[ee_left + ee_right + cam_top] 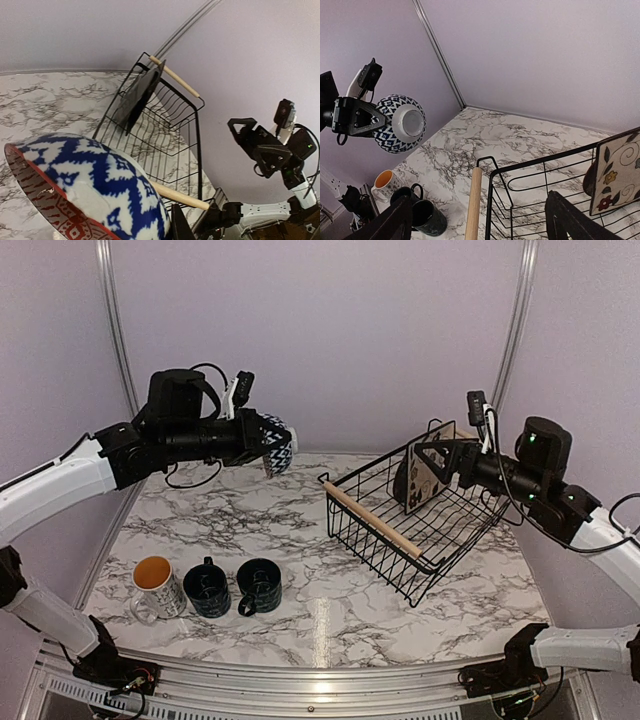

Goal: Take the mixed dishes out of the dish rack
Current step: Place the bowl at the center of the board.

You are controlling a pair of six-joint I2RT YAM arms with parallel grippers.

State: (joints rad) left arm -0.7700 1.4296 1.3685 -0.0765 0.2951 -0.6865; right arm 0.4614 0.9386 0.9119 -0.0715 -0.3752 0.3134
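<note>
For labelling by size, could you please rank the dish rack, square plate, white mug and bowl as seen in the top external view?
1. dish rack
2. square plate and white mug: too alike to rank
3. bowl: smallest, though partly hidden

no text, label, brand or number is legible in any view — only patterns, on the bowl, the plate and the mugs.
</note>
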